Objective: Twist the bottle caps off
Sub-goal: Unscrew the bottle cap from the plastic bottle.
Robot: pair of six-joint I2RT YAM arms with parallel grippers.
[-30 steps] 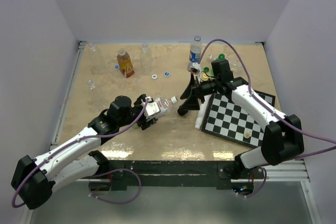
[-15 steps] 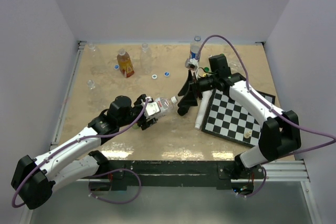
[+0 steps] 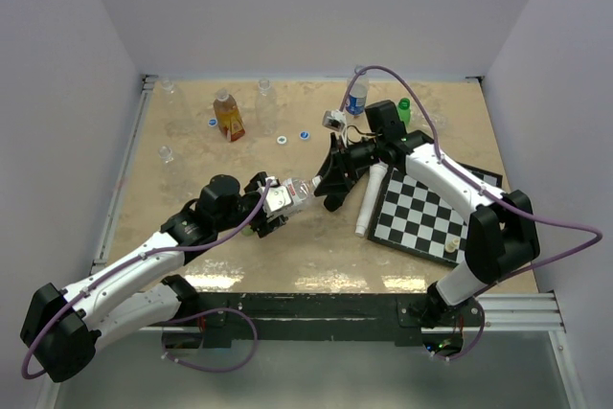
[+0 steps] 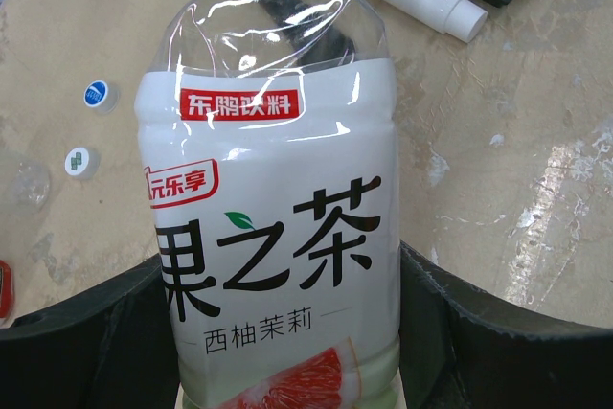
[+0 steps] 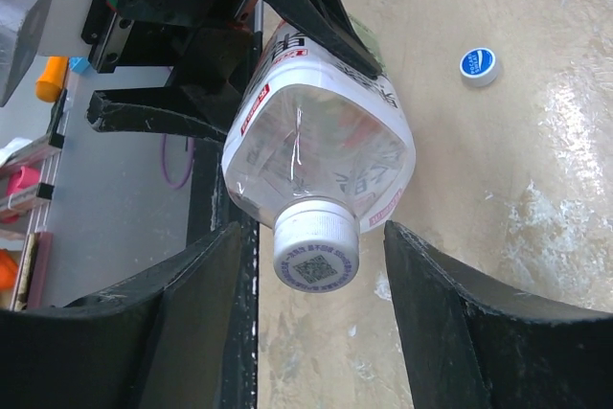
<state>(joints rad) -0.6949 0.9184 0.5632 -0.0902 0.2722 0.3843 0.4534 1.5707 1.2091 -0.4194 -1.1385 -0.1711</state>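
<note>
Right wrist: gripper (image 5: pixel 314 233) around bottle cap (image 5: pixel 316 248)

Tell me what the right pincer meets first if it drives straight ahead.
The white cap of the bottle in the left pincer; it sits between the fingers of the right pincer, seemingly untouched.
</note>
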